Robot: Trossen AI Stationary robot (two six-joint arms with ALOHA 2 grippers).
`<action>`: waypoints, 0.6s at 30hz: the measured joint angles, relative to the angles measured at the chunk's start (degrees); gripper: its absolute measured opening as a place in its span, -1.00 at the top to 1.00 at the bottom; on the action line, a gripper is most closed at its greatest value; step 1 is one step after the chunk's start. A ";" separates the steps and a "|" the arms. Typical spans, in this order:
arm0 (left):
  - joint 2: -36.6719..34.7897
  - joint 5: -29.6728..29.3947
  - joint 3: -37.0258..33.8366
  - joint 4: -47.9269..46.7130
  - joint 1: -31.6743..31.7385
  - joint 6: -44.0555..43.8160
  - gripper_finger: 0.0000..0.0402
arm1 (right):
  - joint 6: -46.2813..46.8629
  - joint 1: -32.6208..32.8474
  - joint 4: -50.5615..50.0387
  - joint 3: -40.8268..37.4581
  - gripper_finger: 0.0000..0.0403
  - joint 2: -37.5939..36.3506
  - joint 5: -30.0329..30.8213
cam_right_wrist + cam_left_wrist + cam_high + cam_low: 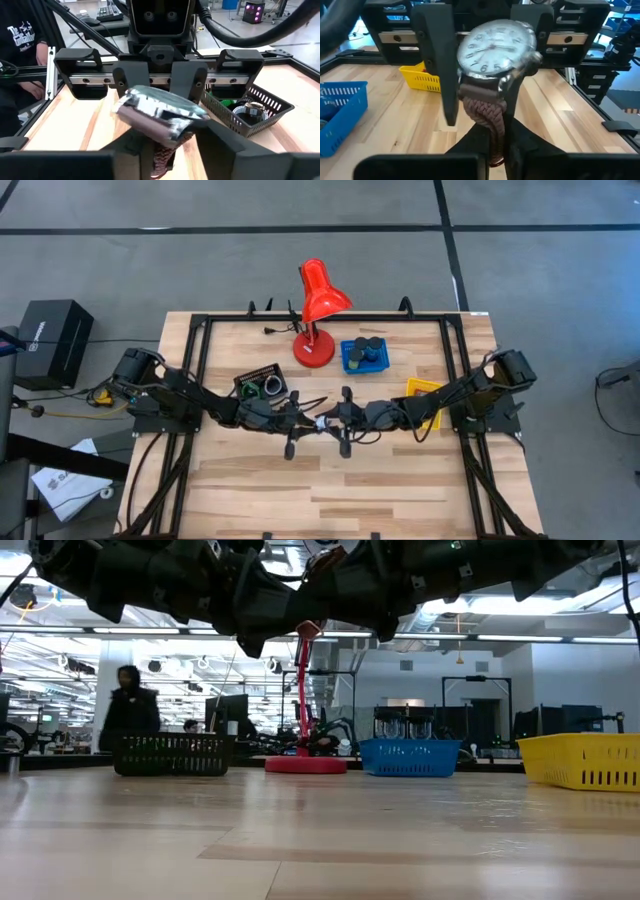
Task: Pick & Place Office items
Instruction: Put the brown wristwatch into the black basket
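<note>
Wristwatch hangs mid-table, grasped by left tool alone.

Watch: polished metal case, glossy glass over a white dial; strap of maroon braided cloth, rough. Fingers beside the watch: matt black plastic. Table: pale wood planks, smooth, low sheen. Lamp: glossy red. Trays near the lamp: plastic mesh.

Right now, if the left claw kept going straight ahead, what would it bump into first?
The right claw, facing it head-on across the wristwatch only the left claw seems to grip; depth beyond is unclear.
</note>
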 joint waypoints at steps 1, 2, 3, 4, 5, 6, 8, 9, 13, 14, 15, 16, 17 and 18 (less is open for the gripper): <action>0.00 0.01 -0.02 -0.03 -0.02 0.00 0.92 | 0.00 0.04 -0.10 0.00 0.37 0.00 0.00; 0.00 -0.05 -0.02 -0.13 -0.03 0.02 0.93 | 0.00 0.04 -0.46 0.02 0.33 -0.02 0.00; 0.00 -0.15 -0.04 -0.19 -0.01 0.02 0.92 | 0.00 0.04 -0.79 0.04 0.30 -0.02 0.02; 0.00 -0.24 -0.04 -0.38 0.02 0.02 0.92 | 0.02 0.04 -1.12 0.04 0.27 -0.04 -0.01; 0.02 -0.32 -0.04 -0.71 0.09 0.11 0.91 | 0.02 0.12 -1.51 0.07 0.24 -0.04 -0.04; 0.02 -0.32 -0.04 -1.36 0.32 0.26 0.90 | 0.02 0.31 -2.14 0.07 0.21 -0.04 -0.02; -0.09 -0.67 -0.04 -3.61 1.05 0.24 0.90 | 0.02 0.73 -4.26 0.05 0.16 0.00 -0.18; -0.43 -0.44 -0.04 -5.31 1.50 0.20 0.90 | 0.01 0.94 -4.98 -0.02 0.14 0.07 0.14; -2.60 -0.50 0.00 -10.10 3.02 -1.32 0.91 | 0.00 1.15 -6.92 -0.02 0.06 0.07 0.40; -3.61 -0.50 -0.02 -10.98 3.23 -1.36 0.91 | 0.03 1.10 -7.52 0.02 0.05 0.01 0.48; -4.82 -0.54 -0.02 -11.97 3.36 -1.34 0.90 | 0.31 1.09 -8.29 0.04 0.04 -0.03 0.50; -6.53 -1.07 -0.02 -13.20 3.45 -1.31 0.90 | 1.09 1.09 -9.50 0.07 0.02 -0.04 0.15; -8.62 -1.90 -0.02 -14.87 3.58 -1.31 0.90 | 2.02 1.18 -10.81 0.01 0.01 0.03 -0.19; -10.82 -2.96 0.02 -16.65 3.62 -1.31 0.90 | 2.91 1.25 -11.93 -0.04 0.01 0.09 -0.43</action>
